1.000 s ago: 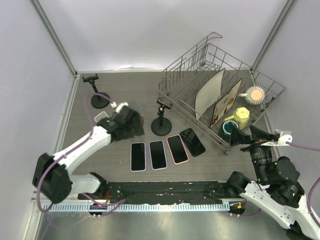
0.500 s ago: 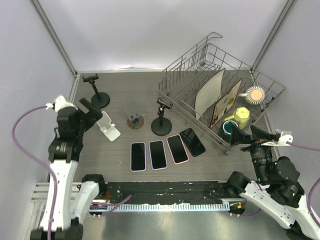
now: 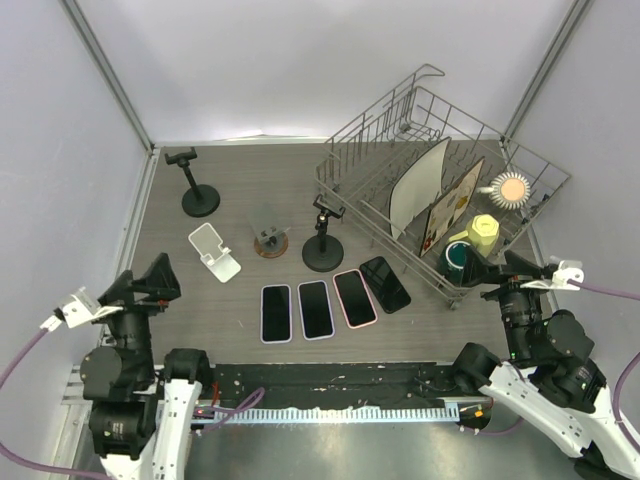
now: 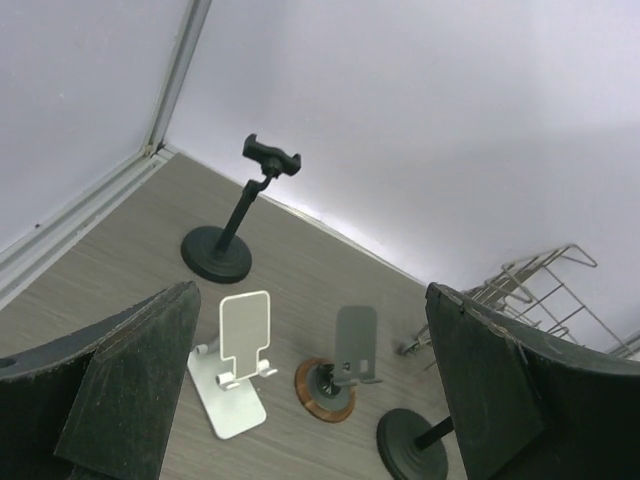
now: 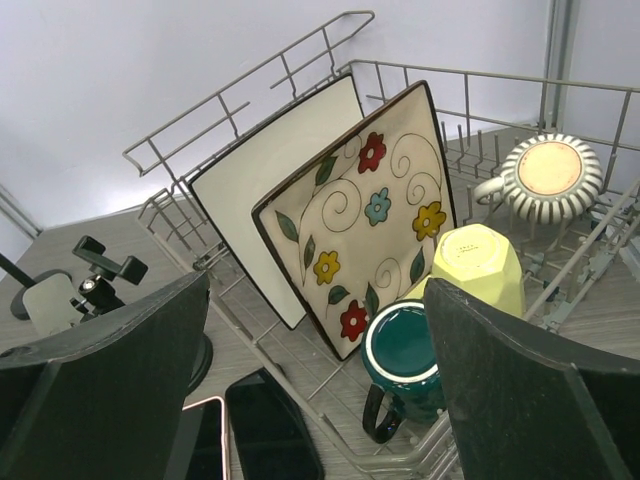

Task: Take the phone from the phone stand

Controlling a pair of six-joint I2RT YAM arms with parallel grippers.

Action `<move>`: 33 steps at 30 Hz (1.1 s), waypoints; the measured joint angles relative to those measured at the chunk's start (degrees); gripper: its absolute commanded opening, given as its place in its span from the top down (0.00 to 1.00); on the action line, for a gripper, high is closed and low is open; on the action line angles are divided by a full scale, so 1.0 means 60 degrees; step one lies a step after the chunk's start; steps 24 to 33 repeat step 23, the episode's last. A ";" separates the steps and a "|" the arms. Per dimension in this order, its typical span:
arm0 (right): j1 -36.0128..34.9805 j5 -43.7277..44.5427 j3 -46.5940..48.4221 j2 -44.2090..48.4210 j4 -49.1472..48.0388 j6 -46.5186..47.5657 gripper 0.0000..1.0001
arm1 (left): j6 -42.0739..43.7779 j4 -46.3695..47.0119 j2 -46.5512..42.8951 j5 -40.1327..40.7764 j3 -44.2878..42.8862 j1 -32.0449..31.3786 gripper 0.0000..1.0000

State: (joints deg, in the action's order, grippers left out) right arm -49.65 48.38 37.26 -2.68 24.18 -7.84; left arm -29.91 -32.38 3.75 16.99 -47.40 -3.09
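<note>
Gaping wide and empty, left hand (image 3: 148, 283) and right hand (image 3: 492, 268), well apart from the white phone stand (image 3: 213, 251).

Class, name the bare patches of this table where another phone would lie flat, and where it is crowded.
Bare: the back strip between the tall black clamp stand and the wire dish rack; the near-left corner beside the white folding stand and the row of four phones. Crowded: the middle, up to the rack.

The grey wood-grain desk (image 3: 250, 185) holds 4 dark-screened phones (image 3: 315, 309) in a row, a white folding stand (image 3: 214, 252), a wooden-based stand (image 3: 269, 240), 2 black pole stands (image 3: 198, 195) and a wire dish rack (image 3: 375, 180).
</note>
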 measured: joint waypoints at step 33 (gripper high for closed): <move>0.0000 0.0586 -0.0044 -0.0029 -0.0025 0.0033 0.07 | 0.0397 0.0229 -0.0525 -0.0058 0.1803 -0.0280 0.00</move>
